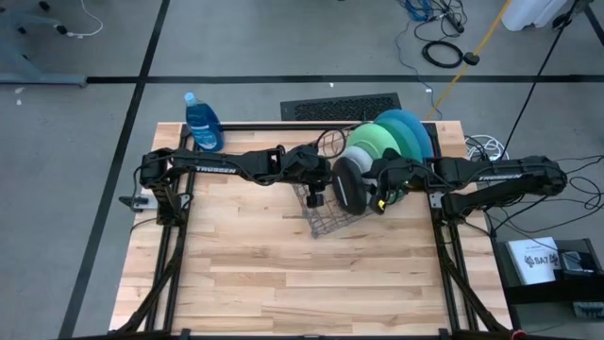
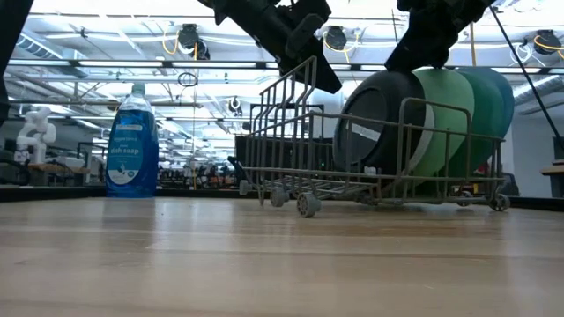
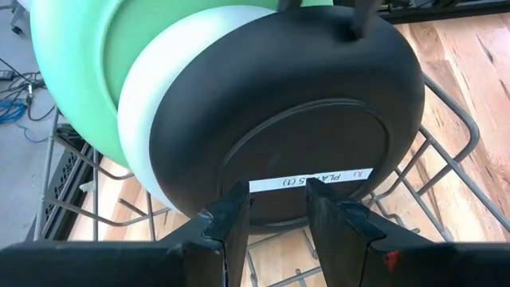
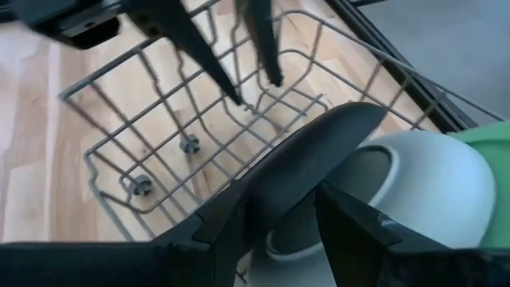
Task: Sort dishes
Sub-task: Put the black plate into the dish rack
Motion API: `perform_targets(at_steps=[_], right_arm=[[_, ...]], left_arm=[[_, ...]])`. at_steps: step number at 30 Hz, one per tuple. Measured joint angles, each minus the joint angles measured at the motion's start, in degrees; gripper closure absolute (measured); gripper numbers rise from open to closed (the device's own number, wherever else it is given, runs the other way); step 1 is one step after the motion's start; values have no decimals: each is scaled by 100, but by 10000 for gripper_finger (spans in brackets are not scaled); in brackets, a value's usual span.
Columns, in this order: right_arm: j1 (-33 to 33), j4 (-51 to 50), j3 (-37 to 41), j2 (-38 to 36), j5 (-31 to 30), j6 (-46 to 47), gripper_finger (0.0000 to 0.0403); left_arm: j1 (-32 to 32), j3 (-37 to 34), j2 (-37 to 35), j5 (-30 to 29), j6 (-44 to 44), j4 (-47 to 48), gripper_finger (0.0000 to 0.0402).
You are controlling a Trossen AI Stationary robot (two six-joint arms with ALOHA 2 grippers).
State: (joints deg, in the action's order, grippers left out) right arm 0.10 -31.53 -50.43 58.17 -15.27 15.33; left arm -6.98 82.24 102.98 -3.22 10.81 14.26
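A: Left gripper (image 3: 276,209) hangs above the wire rack (image 2: 370,172), fingers narrowly parted and empty, the black dish (image 3: 303,119) standing on edge right in front of it.

B: And the right gripper (image 4: 280,209) pinches that dish's rim from above. Behind it, pale mint plate (image 1: 360,158), light green plate (image 1: 377,142), teal plate (image 1: 404,130), upright in the rack.

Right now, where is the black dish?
In the high view, the black dish stands on edge in the wire rack, foremost of the plates, between both grippers near the table's middle.
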Motion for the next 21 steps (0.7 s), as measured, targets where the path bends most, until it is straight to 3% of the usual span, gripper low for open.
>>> perform_targets(at_steps=[12,21], right_arm=[[37,329,19,23,213,-732,257],[40,663,-2,383,367,-1152,257]], left_arm=[[-11,0,0,-13,4,-71,275],[-11,-7,0,-595,28,-688,275]])
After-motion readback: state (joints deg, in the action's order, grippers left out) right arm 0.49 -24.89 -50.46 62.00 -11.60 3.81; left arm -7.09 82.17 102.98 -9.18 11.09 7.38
